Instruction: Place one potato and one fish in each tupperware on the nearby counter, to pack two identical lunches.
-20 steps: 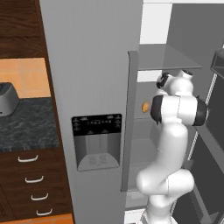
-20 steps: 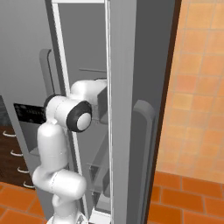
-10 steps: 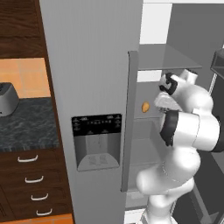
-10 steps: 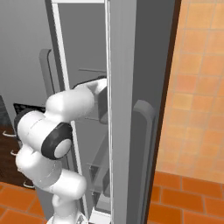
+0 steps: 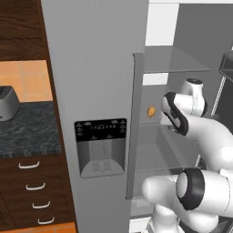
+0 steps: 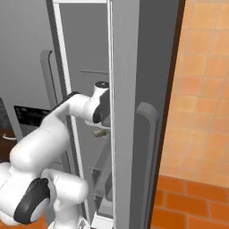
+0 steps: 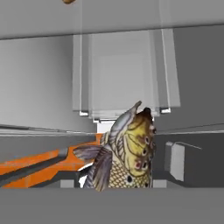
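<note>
A yellow-brown scaled fish (image 7: 127,155) with grey fins stands at the bottom middle of the hand view, right where my fingers rise, and it hides them. In the right base view my gripper (image 6: 102,127) reaches into the open fridge, shut on the fish (image 6: 100,133), which shows as a small tan shape under the hand. An orange-brown potato (image 5: 151,111) lies on a glass fridge shelf, left of my arm; a sliver of the potato (image 7: 68,1) also shows at the hand view's top edge. The tupperware is out of view.
The grey fridge door (image 5: 98,113) with its dispenser panel stands between my arm and the dark counter (image 5: 27,132), where a silver toaster (image 5: 7,103) sits. The other open door (image 6: 134,116) is close on my right. Glass shelves (image 5: 175,59) lie above and below the hand.
My elbow has folded down and toward the cameras, and the hand has dropped a little and drawn back inside the fridge. The potato has not moved.
</note>
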